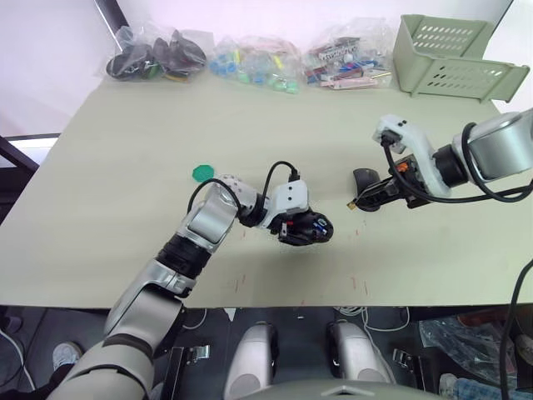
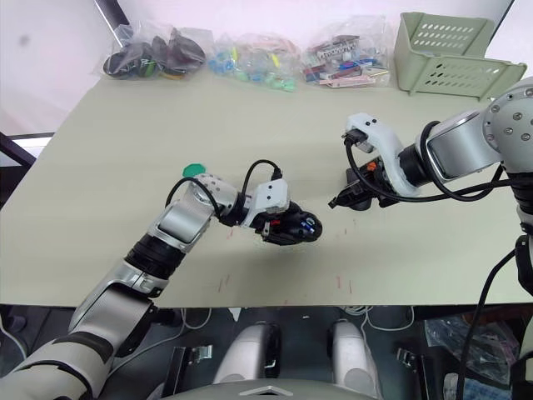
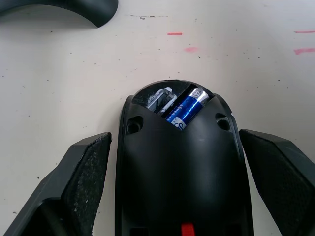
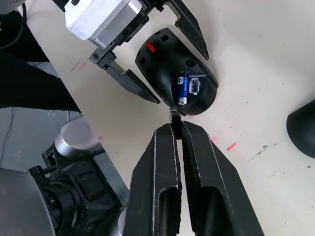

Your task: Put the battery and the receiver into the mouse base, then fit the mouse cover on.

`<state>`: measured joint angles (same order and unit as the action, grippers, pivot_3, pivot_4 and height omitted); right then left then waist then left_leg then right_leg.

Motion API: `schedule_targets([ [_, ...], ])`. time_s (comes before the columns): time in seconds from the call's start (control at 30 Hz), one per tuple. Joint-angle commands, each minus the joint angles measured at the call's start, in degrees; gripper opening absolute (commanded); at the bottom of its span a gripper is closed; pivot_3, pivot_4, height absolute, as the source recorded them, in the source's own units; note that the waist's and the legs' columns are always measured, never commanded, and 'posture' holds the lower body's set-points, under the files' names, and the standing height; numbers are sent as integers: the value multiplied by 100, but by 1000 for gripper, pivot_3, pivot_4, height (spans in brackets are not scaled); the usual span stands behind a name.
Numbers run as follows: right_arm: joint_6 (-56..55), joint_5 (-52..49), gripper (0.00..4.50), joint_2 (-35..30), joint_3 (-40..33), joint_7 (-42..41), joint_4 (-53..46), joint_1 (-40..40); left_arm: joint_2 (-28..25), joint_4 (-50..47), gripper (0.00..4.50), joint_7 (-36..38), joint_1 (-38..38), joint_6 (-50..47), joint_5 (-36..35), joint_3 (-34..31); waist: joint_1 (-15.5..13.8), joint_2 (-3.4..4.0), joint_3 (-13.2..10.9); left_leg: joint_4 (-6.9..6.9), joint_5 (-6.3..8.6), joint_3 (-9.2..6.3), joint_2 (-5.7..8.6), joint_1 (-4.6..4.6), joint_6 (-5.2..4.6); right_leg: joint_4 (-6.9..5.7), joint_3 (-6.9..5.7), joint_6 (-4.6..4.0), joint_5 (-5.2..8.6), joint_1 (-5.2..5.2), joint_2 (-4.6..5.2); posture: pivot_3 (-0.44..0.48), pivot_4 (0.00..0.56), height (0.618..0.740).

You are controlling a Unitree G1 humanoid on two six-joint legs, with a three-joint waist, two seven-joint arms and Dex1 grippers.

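Blue cylindrical battery (image 3: 187,110) sits in black mouse base (image 3: 179,172). Left fingers (image 3: 74,187) open astride it; right fingers (image 4: 165,167) pinch small gold-coloured receiver (image 4: 172,117). Risk: misaligned insertion jams.

The mouse base (image 3: 182,172) is matt black plastic with a faint sheen; the battery (image 3: 186,109) in it wears a glossy blue wrap with bright metal ends. The worktop (image 1: 125,208) is smooth, matt, pale laminate, lightly speckled. The gripper fingers (image 3: 74,187) look like matt black, finely grained plastic. The crate (image 1: 450,58) is matt green plastic.
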<state>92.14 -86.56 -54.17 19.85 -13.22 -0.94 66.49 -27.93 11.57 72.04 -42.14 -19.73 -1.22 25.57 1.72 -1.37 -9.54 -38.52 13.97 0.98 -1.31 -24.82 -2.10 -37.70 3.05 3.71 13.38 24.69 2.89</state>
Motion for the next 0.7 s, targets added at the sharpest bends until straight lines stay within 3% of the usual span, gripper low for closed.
schedule_targets([
  [0.03,36,-118,0,57,-75,78,77,137,62,-164,3631,-99,56,158,34,-14,-1,0,0,0,0,0,0,1,0,0,0,0,0,0,0,0,150,740],
  [0.5,36,-69,0,239,213,143,303,371,111,-218,3631,-186,152,176,69,-46,-1,0,0,-3,0,0,0,1,0,-5,1,0,0,0,0,0,150,740],
  [0.57,36,-85,0,257,247,137,330,399,110,-238,3139,-166,169,149,57,-40,-6,0,0,-3,0,0,0,1,0,-4,1,0,0,0,0,0,150,740],
  [0.7,36,-94,0,322,287,160,331,391,110,-303,2980,-212,213,184,69,-58,-10,0,0,-3,0,0,0,0,0,-2,1,0,0,0,1,0,150,740],
])
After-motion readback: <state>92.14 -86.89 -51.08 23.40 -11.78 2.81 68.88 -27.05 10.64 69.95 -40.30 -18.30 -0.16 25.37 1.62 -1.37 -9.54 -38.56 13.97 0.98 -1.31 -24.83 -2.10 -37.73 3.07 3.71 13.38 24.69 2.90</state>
